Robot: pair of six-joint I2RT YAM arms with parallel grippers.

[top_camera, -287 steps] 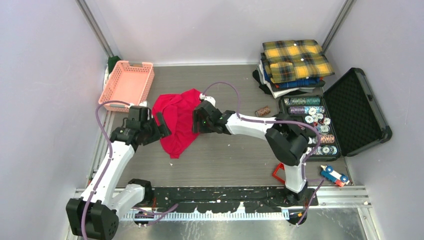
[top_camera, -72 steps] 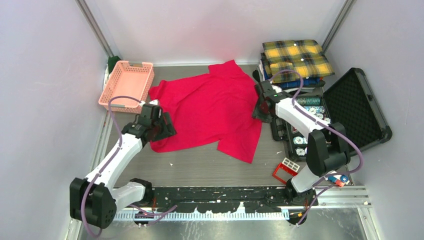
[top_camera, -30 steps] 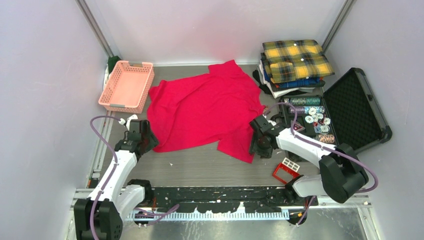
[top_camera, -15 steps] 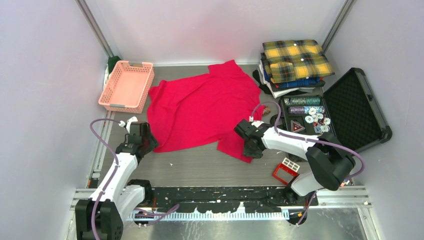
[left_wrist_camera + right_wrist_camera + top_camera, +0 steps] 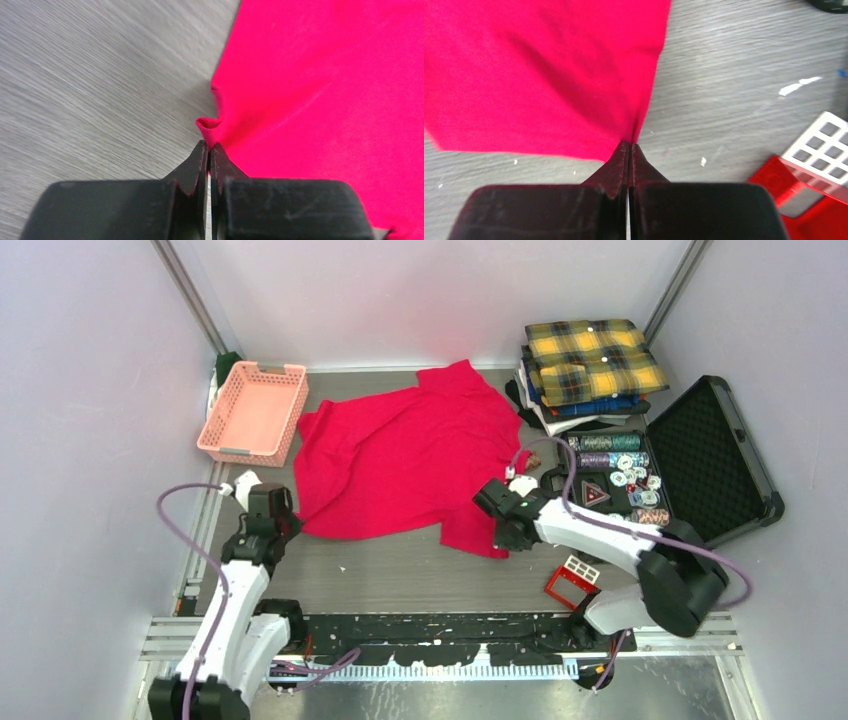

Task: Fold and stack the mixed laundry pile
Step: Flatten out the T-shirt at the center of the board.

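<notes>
I've got the left end effector and right end effector pinched shut on the near hem corner and the near sleeve end, respectively, of the bright red cloth T-shirt, light and floppy I reckon.

**Fig.** Item count, table seen from above.
- Garments laid flat: 1, the red T-shirt, mid-table.
- Folded stacks: 1, far right corner. The top layer is 1 yellow-and-black plaid shirt. Lower layers incl. a blue plaid shirt; their no. can't be counted.
- Baskets: 1, the pink basket, far left corner.
- Cases: 1, the black case, lid open, right edge. The chips inside sit in several rows, too small to count.
- Red-and-white lattice piece: 1, near right corner.
- Arms: 2.
- Grippers: 2, i.e. left gripper and right gripper.
</notes>
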